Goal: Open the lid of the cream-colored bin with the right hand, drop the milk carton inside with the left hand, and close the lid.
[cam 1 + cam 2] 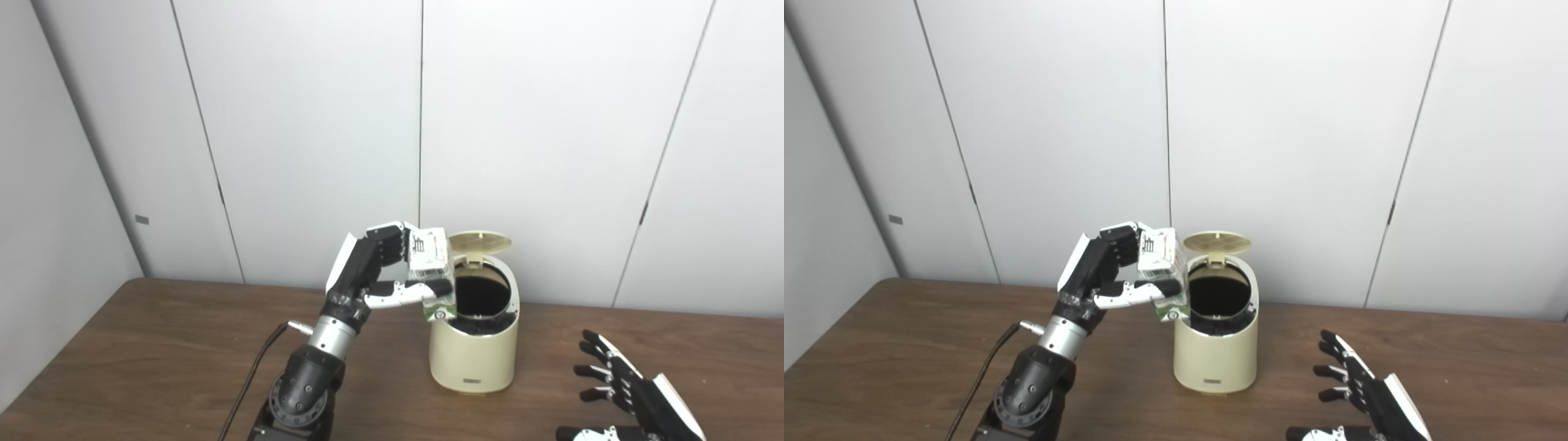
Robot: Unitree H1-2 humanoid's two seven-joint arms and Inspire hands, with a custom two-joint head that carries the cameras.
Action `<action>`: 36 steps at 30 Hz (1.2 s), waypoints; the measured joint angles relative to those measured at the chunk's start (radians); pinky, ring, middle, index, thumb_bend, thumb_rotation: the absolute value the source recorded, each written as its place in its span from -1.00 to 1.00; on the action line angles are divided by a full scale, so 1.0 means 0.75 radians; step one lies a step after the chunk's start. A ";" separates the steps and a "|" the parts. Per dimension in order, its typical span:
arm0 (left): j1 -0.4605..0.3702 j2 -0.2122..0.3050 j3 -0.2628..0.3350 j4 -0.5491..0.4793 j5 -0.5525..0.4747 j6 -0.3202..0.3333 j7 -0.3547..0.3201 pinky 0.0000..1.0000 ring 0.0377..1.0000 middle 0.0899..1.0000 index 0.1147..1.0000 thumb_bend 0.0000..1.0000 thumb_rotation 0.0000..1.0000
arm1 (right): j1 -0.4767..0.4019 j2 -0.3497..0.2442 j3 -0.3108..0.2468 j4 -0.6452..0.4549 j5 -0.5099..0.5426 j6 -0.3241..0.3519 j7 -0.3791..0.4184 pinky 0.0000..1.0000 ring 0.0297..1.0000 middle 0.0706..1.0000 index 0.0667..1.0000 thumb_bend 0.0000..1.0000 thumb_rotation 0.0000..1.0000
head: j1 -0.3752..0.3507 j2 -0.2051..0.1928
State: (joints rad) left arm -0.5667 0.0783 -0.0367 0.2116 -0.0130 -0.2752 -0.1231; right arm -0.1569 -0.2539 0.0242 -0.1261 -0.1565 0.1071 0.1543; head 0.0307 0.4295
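Cream-colored bin [474,352] is standing on the table [153,361] with its lid [481,242] raised. The left hand [373,269] is gripping the milk carton [432,269] at the bin's left rim. The right hand [631,392] is resting near right, fingers spread, holding nothing.

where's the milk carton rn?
Milk carton is held in the left robot hand, centre of both views, at the left rim of the open cream-colored bin.

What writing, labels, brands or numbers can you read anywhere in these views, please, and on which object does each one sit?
None can be read as text.
White and green milk carton, in the left hand: dark barcode-like print and a red mark, too blurred to read.
Cream-coloured plastic bin: small grey plate near its base, too small to read.
Grey wall panel: small grey tag, nothing legible.
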 measured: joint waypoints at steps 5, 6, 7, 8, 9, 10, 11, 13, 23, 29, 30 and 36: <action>-0.065 -0.020 -0.010 0.169 -0.011 -0.176 -0.035 -0.08 -0.03 -0.14 -0.12 0.04 -1.00 | 0.000 0.003 0.002 -0.007 -0.016 0.000 -0.003 0.27 0.62 0.82 0.87 0.61 -0.56 | -0.027 0.000; -0.073 -0.027 -0.010 0.191 -0.010 -0.188 -0.039 -0.08 -0.03 -0.14 -0.12 0.04 -1.00 | 0.001 0.004 0.002 -0.008 -0.017 0.000 -0.003 0.26 0.62 0.82 0.87 0.60 -0.56 | -0.027 0.000; -0.078 -0.035 -0.010 0.201 -0.009 -0.189 -0.040 -0.08 -0.03 -0.14 -0.12 0.04 -1.00 | 0.001 0.004 0.002 -0.008 -0.019 0.000 -0.003 0.26 0.61 0.82 0.87 0.60 -0.55 | -0.031 0.002; -0.082 -0.043 -0.009 0.211 -0.009 -0.190 -0.043 -0.07 -0.03 -0.14 -0.12 0.04 -1.00 | 0.002 0.004 0.002 -0.008 -0.022 0.000 -0.003 0.26 0.61 0.82 0.86 0.60 -0.55 | -0.035 0.004; -0.087 -0.049 -0.009 0.222 -0.008 -0.191 -0.047 -0.06 -0.03 -0.14 -0.12 0.04 -1.00 | 0.003 0.004 0.002 -0.008 -0.023 0.000 -0.004 0.25 0.61 0.83 0.86 0.59 -0.56 | -0.035 0.004; -0.095 -0.054 -0.009 0.235 -0.007 -0.192 -0.051 -0.05 -0.02 -0.14 -0.12 0.04 -1.00 | 0.003 0.005 0.002 -0.008 -0.024 0.000 -0.005 0.25 0.62 0.83 0.87 0.58 -0.57 | -0.037 0.006; -0.103 -0.059 -0.009 0.247 -0.006 -0.192 -0.054 -0.04 -0.02 -0.14 -0.12 0.04 -1.00 | 0.004 0.005 0.002 -0.008 -0.024 0.000 -0.005 0.26 0.62 0.84 0.87 0.58 -0.57 | -0.037 0.006; -0.121 -0.065 -0.011 0.271 0.005 -0.194 -0.051 -0.03 -0.01 -0.13 -0.13 0.04 -1.00 | 0.007 0.005 0.002 -0.010 -0.025 0.000 -0.005 0.25 0.63 0.84 0.87 0.57 -0.60 | -0.041 0.006; -0.182 -0.033 -0.165 0.373 0.161 -0.199 0.148 -0.01 -0.01 -0.13 -0.13 0.04 -1.00 | 0.023 0.012 0.001 -0.022 -0.026 0.000 -0.008 0.27 0.62 0.83 0.86 0.59 -0.62 | -0.057 0.012; -0.206 0.090 -0.421 0.390 0.249 -0.203 0.381 -0.03 -0.02 -0.13 -0.13 0.04 -1.00 | 0.032 0.016 0.000 -0.036 -0.036 0.000 -0.015 0.31 0.61 0.82 0.85 0.60 -0.59 | -0.065 0.018; -0.214 0.109 -0.467 0.392 0.266 -0.208 0.440 -0.03 -0.02 -0.13 -0.13 0.04 -1.00 | 0.034 0.016 0.000 -0.038 -0.038 0.001 -0.017 0.30 0.61 0.82 0.85 0.60 -0.59 | -0.065 0.018; -0.301 0.206 -0.756 0.458 0.376 -0.235 0.807 -0.04 -0.02 -0.13 -0.13 0.04 -1.00 | 0.041 0.017 -0.001 -0.047 -0.039 0.001 -0.018 0.38 0.61 0.81 0.86 0.60 -0.58 | -0.065 0.018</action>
State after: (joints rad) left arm -0.7926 0.2327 -0.6039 0.5552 0.2687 -0.4515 0.4820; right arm -0.1259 -0.2415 0.0234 -0.1615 -0.1859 0.1079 0.1411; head -0.0184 0.4433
